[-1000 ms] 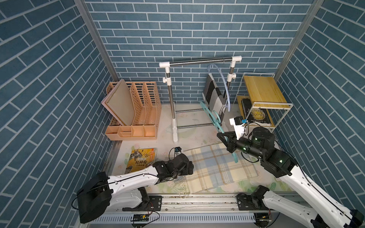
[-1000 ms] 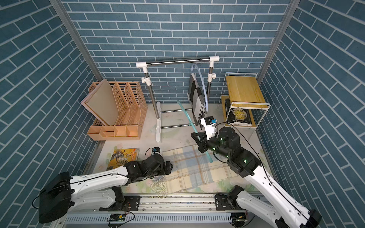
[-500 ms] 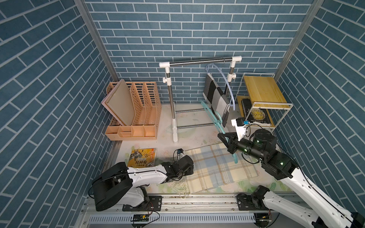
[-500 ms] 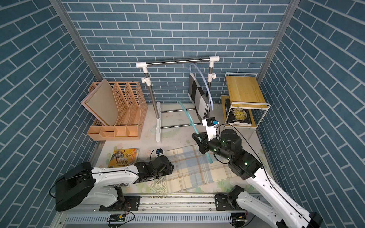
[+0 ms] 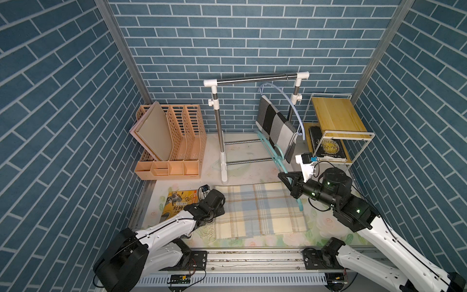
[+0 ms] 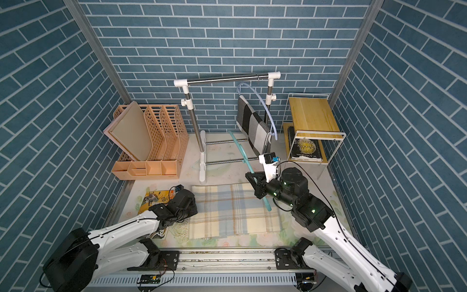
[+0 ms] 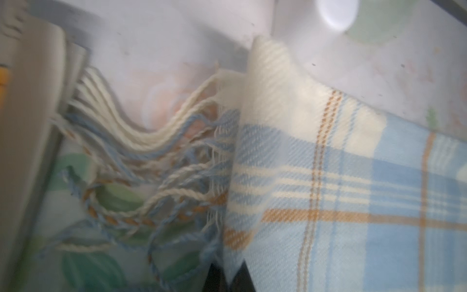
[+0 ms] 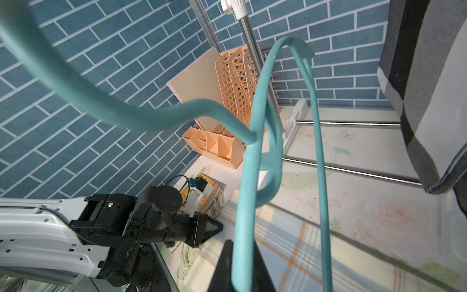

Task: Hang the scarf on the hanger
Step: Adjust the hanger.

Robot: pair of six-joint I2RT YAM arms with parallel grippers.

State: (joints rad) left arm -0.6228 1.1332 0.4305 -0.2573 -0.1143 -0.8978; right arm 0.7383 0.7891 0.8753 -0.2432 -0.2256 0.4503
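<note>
The scarf (image 5: 260, 209) (image 6: 232, 212), cream plaid with blue and orange lines and a fringed end, lies flat on the table in both top views. My left gripper (image 7: 231, 278) (image 8: 217, 225) sits low at the scarf's left edge and is shut, pinching a raised fold of the cloth (image 7: 265, 126) beside the fringe. My right gripper (image 5: 286, 177) (image 8: 238, 257) hovers over the scarf's far right corner, shut on the teal hanger (image 5: 271, 154) (image 8: 255, 141). The hanger slants from the rack's base down toward the scarf.
A clothes rack (image 5: 252, 79) stands at the back, with a grey checked cloth (image 5: 275, 126) on a pale blue hanger. An orange file organiser (image 5: 177, 141) is back left, a comic book (image 5: 177, 202) left of the scarf, a wood-topped shelf (image 5: 333, 116) with a book (image 5: 327, 146) back right.
My left gripper has gone from open to shut on the scarf's left edge, and its arm has swung slightly lower and to the left. The right arm and hanger have barely moved.
</note>
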